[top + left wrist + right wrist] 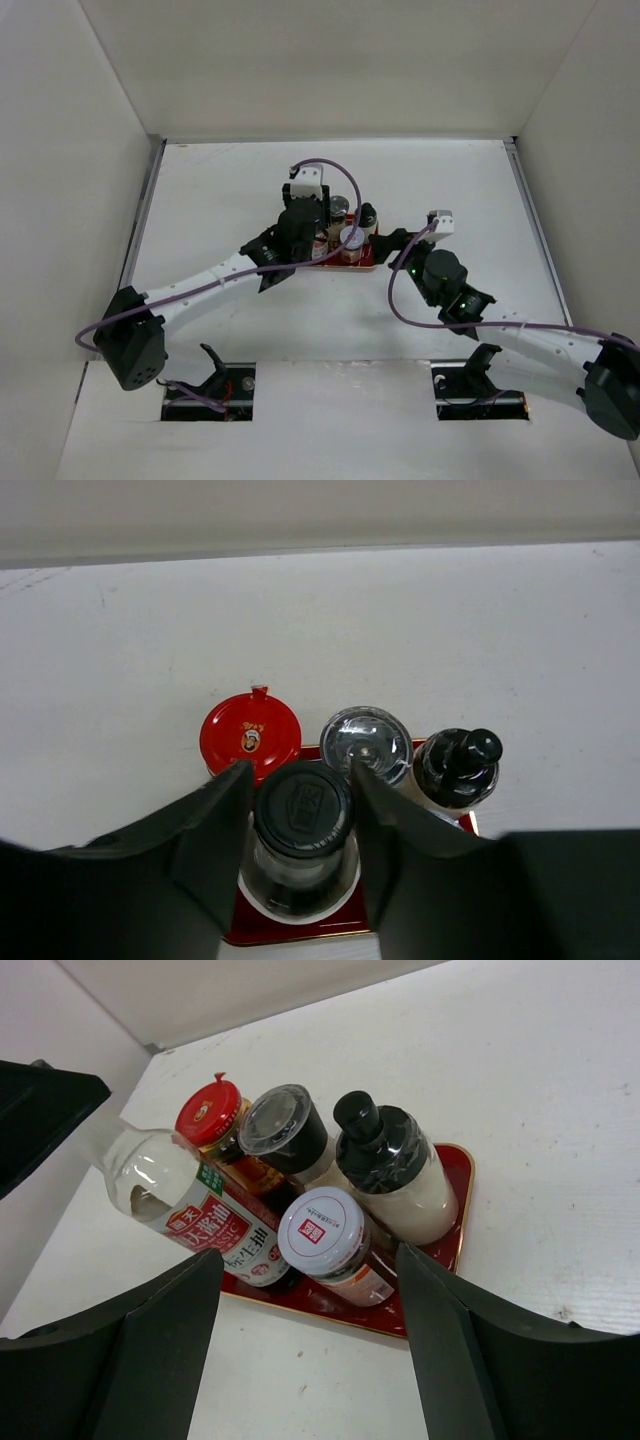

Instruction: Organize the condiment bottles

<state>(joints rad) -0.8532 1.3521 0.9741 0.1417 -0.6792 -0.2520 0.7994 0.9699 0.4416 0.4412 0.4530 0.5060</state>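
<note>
While the left end effector (300,775) pinches the tall slim bottle (302,810), the right end effector (310,1258) hangs spread near the red tray (452,1175).

a robotics lab test cell: plain white panels (70,150) boxed in a white table (230,180), where a left arm (205,280) and a right arm (545,340), trailing purple cables (322,160), stood bolted at the near edge.

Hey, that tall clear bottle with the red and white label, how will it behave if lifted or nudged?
The tall clear bottle is slim and high for its base, so probably tippy if nudged. Its see-through upper part looks empty, so likely light. Smooth sides may slip in the left gripper closed around it.
</note>
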